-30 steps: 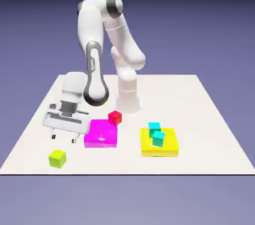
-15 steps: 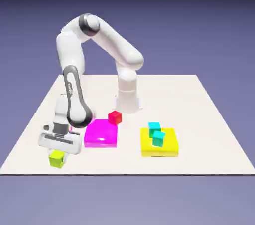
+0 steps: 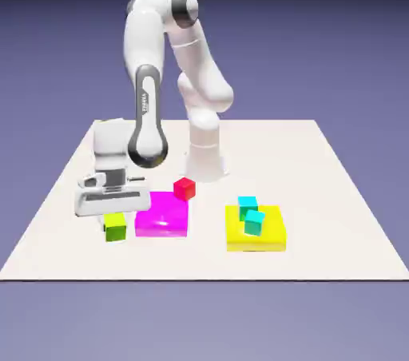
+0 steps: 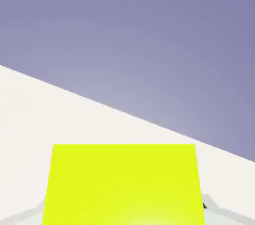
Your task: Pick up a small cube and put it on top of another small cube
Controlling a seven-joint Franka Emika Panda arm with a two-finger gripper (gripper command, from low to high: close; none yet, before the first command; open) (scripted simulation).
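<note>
The small lime-green cube [image 3: 115, 227] hangs a little above the table at the exterior view's left, under my gripper [image 3: 114, 220], which is shut on it. In the hand view this cube [image 4: 123, 184] fills the lower middle and hides most of my fingers. A small red cube [image 3: 184, 188] sits on the far corner of a flat magenta block [image 3: 164, 214], to the right of the held cube.
A flat yellow block [image 3: 256, 228] lies at the exterior view's right with two cyan cubes [image 3: 251, 216] on it. The robot's base [image 3: 204, 156] stands behind the blocks. In the hand view the white table's edge [image 4: 124, 112] runs slantwise against the backdrop.
My gripper came down over the lime-green cube on the table, shut on it, then rose and shifted right toward the magenta block with the cube in it.
</note>
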